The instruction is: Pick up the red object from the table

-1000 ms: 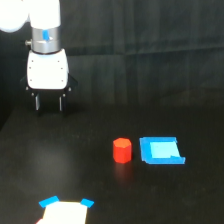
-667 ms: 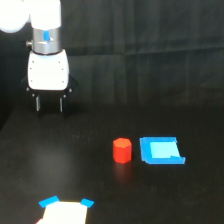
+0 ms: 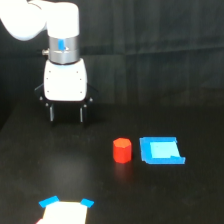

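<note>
Jaws spread wide, empty, well apart from the red object (image 3: 122, 150).

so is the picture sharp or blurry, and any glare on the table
Exterior view: soft all over, edges of the red block and blue piece smeared; the white piece at the bottom edge is overexposed; the black table shows only a faint reddish reflection beneath the block, no strong glare.

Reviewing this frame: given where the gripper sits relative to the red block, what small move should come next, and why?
Probably a sideways move toward the exterior view's right and nearer the camera, to bring the gripper above the red object. The fingers look spread with nothing between them, and stand well apart from the block, which sits alone on the table beside the blue piece.
</note>
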